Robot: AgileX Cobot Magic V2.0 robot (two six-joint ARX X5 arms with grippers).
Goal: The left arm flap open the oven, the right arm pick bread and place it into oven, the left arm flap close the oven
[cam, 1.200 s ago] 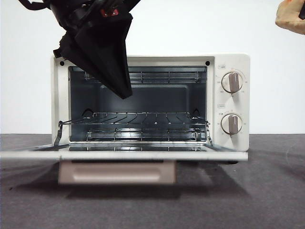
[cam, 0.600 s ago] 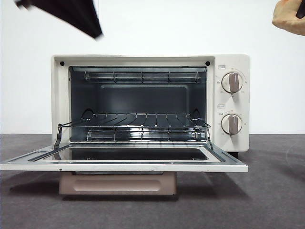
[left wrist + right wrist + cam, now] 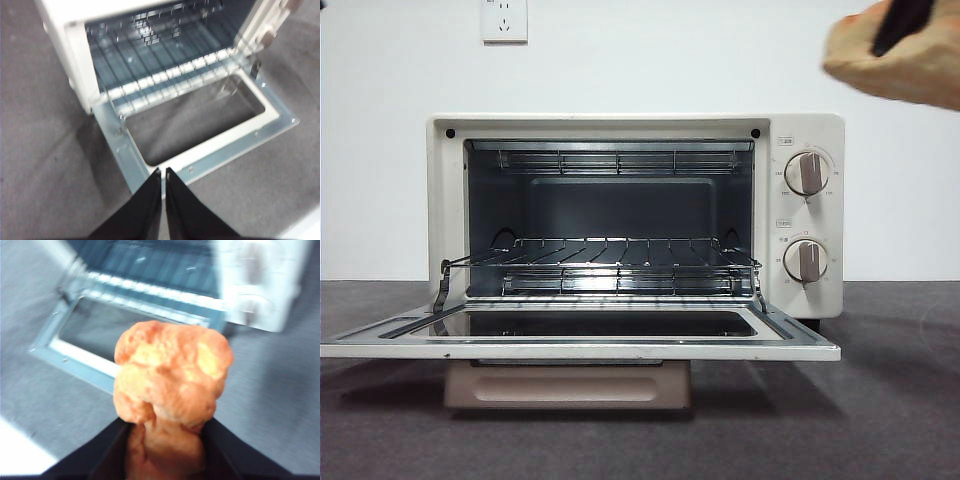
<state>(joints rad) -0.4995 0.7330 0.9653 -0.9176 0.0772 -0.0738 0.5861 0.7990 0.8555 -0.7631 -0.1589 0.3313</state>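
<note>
The cream-white oven (image 3: 805, 130) stands with its door (image 3: 580, 350) flapped down flat, and the wire rack (image 3: 600, 250) inside is bare. At the upper right, above the oven's knob side, the golden-brown bread (image 3: 905, 65) hangs in the air, and my right gripper (image 3: 898, 22) is shut on it. In the right wrist view the bread (image 3: 170, 375) fills the space between the right gripper (image 3: 167, 435) jaws, with the open oven (image 3: 250, 270) beyond. My left gripper (image 3: 162, 174) is shut on nothing and is held high in front of the open door (image 3: 210, 160).
A wall socket (image 3: 504, 20) sits on the white wall above the oven. The grey table (image 3: 880, 420) stretches in front of and beside the oven. The lowered door juts toward the camera above its beige handle (image 3: 565, 385).
The left gripper has risen up and to the left, out of the front view. The door has settled flat. The bread has moved left and lower into view in the right gripper.
</note>
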